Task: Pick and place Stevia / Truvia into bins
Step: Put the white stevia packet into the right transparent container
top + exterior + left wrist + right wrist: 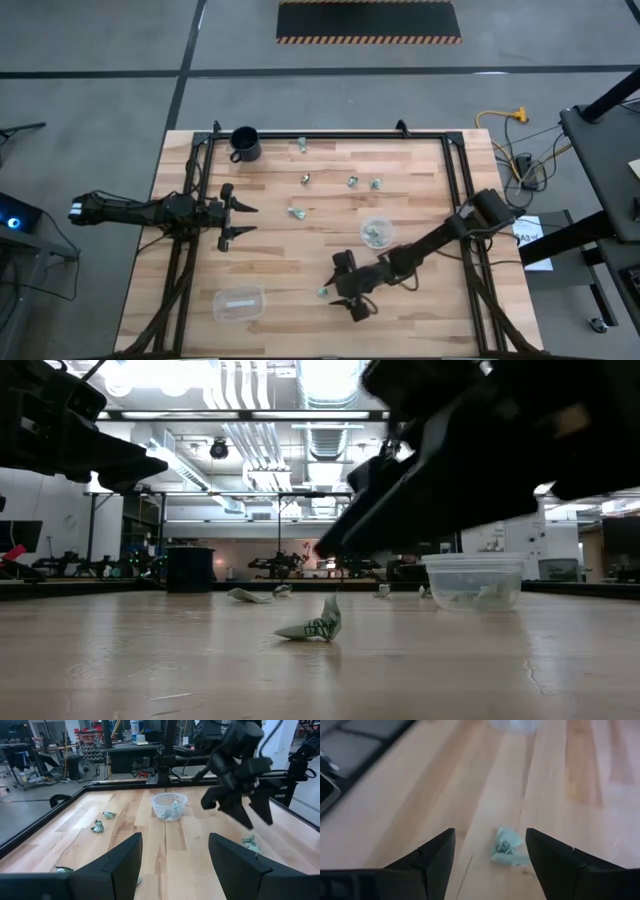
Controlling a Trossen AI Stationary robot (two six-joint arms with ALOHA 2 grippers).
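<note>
Several crumpled green-and-white sweetener packets lie flat on the wooden table; one [323,292] [507,851] [315,628] sits near the front, others [296,212] [352,182] farther back. The round clear cup [377,233] [169,806] holds a few packets. The rectangular tub [238,303] stands near the front left. My right gripper [350,292] [490,832] hovers open just beside and above the near packet, touching nothing. My left gripper [238,220] [175,837] waits open at the table's left.
A black mug [244,143] [188,570] stands at the far left corner. A black frame rail [330,136] borders the table. Bare wood lies between the tub and the near packet.
</note>
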